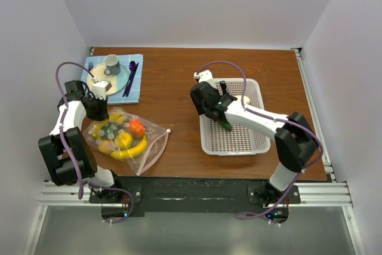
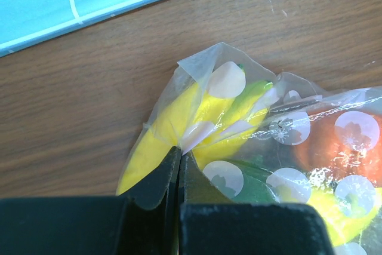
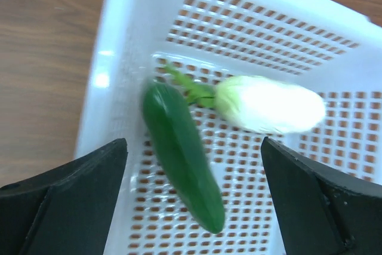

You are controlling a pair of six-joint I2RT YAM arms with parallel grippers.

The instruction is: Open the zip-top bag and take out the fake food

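Clamped shallowly on zip-top bag corner with left gripper; spread wide over green cucumber with right gripper. May slip under tugging.

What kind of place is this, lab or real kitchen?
Probably a robot lab test cell: plain white walls box in the wooden table, left arm and right arm mount on a metal rail, the fake food looks plastic.
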